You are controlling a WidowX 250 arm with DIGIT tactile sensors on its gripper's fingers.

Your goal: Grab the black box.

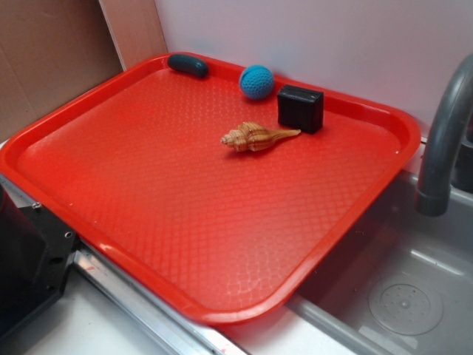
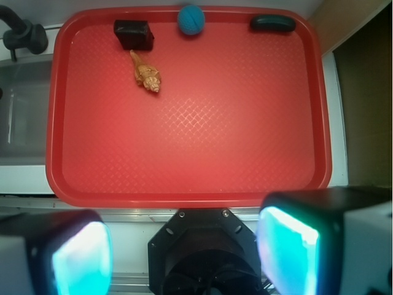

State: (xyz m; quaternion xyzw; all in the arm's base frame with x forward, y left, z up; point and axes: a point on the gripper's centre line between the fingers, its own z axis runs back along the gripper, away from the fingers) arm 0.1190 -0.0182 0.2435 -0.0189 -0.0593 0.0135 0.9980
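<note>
The gripper (image 2: 184, 246) is wide open and holds nothing. It hangs past the near edge of the red tray (image 2: 184, 153), maybe so it can see everything. The box (image 2: 133, 34) sits at the far edge, beside the shell (image 2: 146, 74) and ball (image 2: 191, 19). No writing shows.

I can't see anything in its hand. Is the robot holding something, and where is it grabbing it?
Nothing. The hand is open and empty; the black box sits untouched on the red tray.
</note>
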